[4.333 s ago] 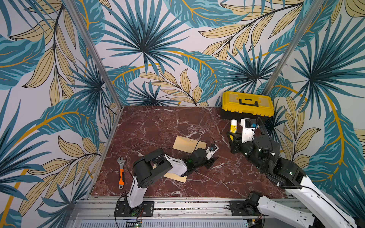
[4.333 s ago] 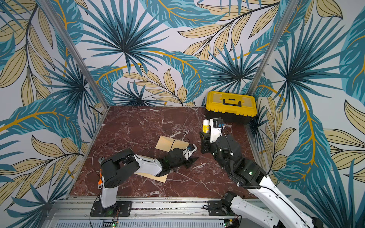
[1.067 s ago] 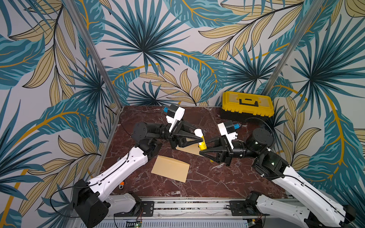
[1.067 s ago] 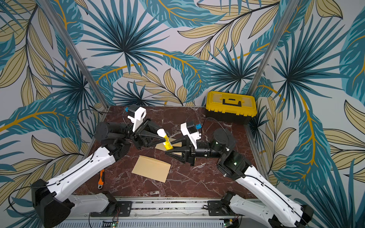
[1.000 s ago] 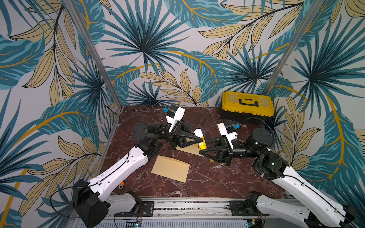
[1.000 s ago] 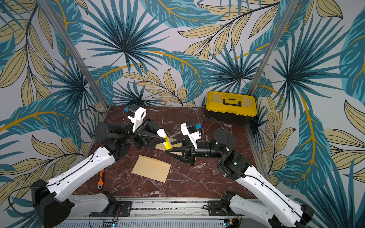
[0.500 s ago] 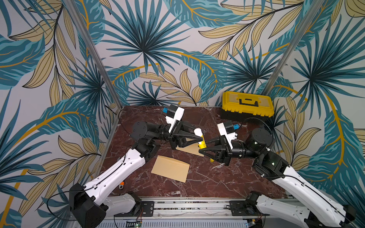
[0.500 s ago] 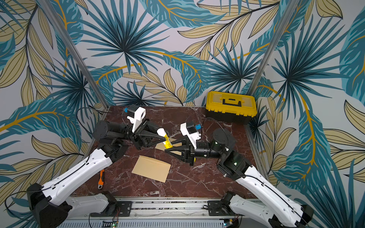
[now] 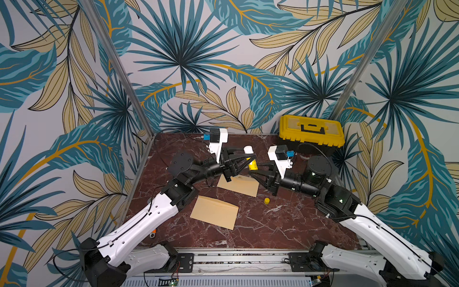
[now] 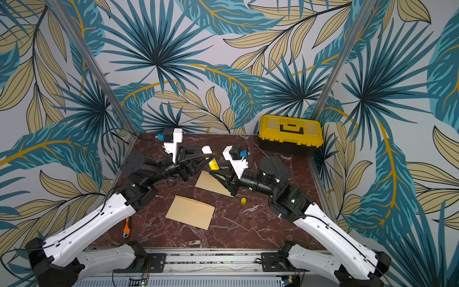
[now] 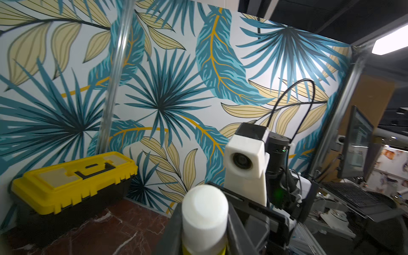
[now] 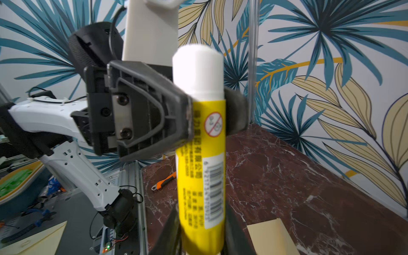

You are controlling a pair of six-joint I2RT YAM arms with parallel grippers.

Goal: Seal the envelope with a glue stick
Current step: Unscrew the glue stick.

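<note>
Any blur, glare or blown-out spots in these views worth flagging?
Both top views: sharp and evenly lit. Left wrist view: glue stick tip close and soft, ceiling light blown out. Right wrist view: glue stick label smeared, its white tip nearly overexposed.

The uncapped glue stick (image 10: pixel 213 164) is held above the table (image 10: pixel 248 223), white tip up and tilted slightly. The left gripper (image 10: pixel 210 158) pinches it just below the tip, and the right gripper (image 10: pixel 214 172) closes on its lower end. The yellow cap (image 10: pixel 244 200) sits on the marble near the right arm. One envelope (image 10: pixel 210 182) lies under the grippers, and a second envelope (image 10: pixel 190 211) lies nearer the front. A toolbox (image 10: pixel 290 131) fills the back right corner. A wrench (image 10: pixel 127 227) lies by the left arm.
</note>
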